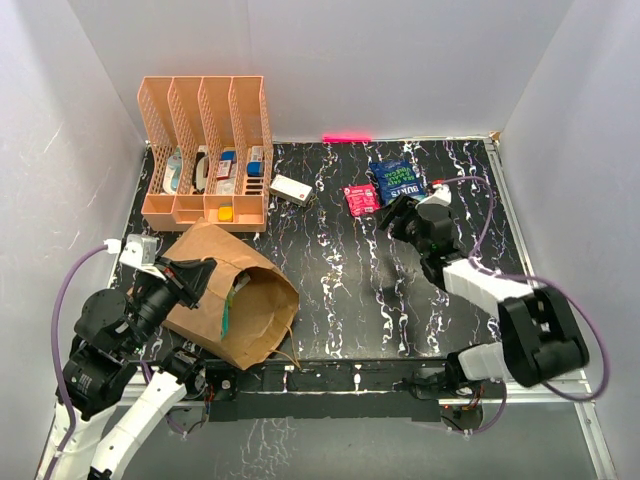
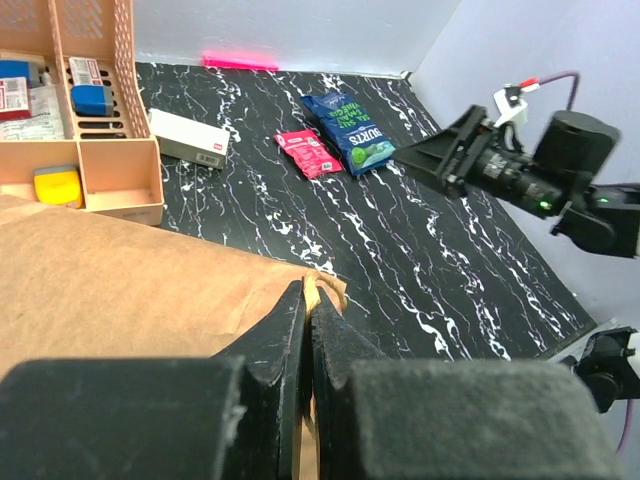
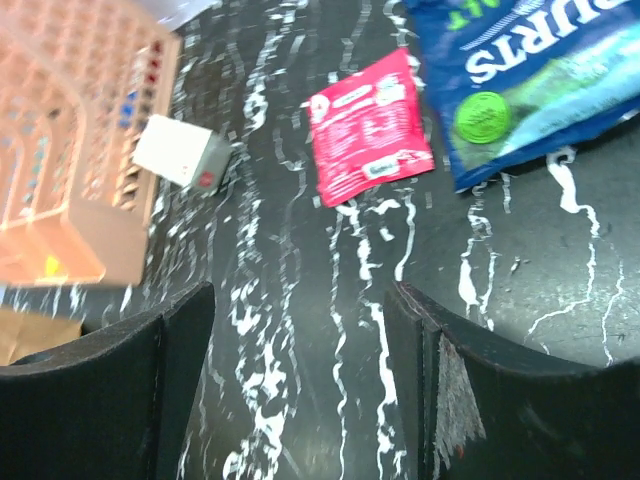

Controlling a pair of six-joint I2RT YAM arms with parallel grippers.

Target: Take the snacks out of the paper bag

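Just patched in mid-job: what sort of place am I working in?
Probably a lab test cell: plain white walls box in a black marbled table, with staged props like the orange file rack and paper bag.

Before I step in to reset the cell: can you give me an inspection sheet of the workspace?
Surface: black white-veined table.
Job's things: paper bag on its side, near left, mouth open, teal item inside; blue chip bag and pink packet out, far right.
Clutter: orange rack with small boxes, far left; white box beside it.
Grippers: left gripper shut on the bag's handle; right gripper open, empty, near the pink packet.
Cables: purple cables loop from both arms.
Surroundings: white walls; pink tape strip at far edge.
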